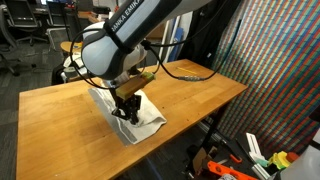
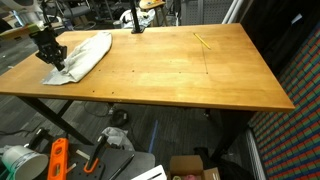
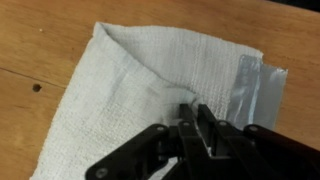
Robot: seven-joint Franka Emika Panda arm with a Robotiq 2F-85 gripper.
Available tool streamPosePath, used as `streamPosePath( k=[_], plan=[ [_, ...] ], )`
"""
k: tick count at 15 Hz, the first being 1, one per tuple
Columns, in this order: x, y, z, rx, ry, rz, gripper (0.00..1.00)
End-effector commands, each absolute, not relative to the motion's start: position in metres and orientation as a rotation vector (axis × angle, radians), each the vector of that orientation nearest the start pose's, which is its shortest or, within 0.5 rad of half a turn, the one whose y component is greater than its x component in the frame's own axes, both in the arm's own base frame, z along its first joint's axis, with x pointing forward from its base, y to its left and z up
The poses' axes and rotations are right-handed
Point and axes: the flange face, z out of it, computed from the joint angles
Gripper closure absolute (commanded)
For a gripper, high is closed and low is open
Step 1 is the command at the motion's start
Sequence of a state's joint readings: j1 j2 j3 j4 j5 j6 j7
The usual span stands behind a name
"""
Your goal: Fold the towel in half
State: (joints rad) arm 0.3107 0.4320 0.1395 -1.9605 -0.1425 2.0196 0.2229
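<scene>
In an exterior view the white arm (image 1: pixel 120 45) fills the upper middle of the frame and reaches down to the wooden worktop (image 1: pixel 195 95). Its black hand (image 1: pixel 127 108) is set down on the towel (image 1: pixel 145 124) – an off-white, rumpled cloth at the centre of the frame, near the worktop's front edge. The cloth spreads out from under the hand toward the lower right.

In an exterior view from the opposite end, the towel (image 2: pixel 88 52) lies in the upper left of the frame, near the worktop's (image 2: pixel 180 85) left corner. The hand (image 2: pixel 50 55) stands over the towel's left end. A thin yellow stick (image 2: pixel 203 41) lies well apart, toward the upper right.

In the wrist view the towel (image 3: pixel 120 90) covers most of the frame, with bare worktop (image 3: pixel 40 40) at the left. One flap is folded over diagonally, and a grey border strip (image 3: pixel 250 90) runs down the right side. The hand (image 3: pixel 195 118) comes in from the bottom centre – its dark fingers (image 3: pixel 205 135) are drawn together, pinching a small pucker of the cloth at their tips.
</scene>
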Motion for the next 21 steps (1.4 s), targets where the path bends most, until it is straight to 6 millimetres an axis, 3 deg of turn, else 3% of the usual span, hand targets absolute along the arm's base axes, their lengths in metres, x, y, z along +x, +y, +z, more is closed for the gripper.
streamPosePath(
  k=[1, 7, 8, 10, 17, 21],
  plan=[
    [0.501, 0.236, 0.246, -3.16, -0.589, 0.611, 0.84],
    [0.477, 0.24, 0.247, -3.118, -0.675, 0.641, 0.84],
    [0.476, 0.242, 0.247, -3.104, -0.668, 0.621, 0.58],
    [0.478, 0.245, 0.25, -3.08, -0.631, 0.525, 0.54],
    [0.503, 0.251, 0.257, -3.083, -0.465, 0.13, 0.03],
    [0.51, 0.253, 0.256, -3.089, -0.414, 0.08, 0.0]
  ],
)
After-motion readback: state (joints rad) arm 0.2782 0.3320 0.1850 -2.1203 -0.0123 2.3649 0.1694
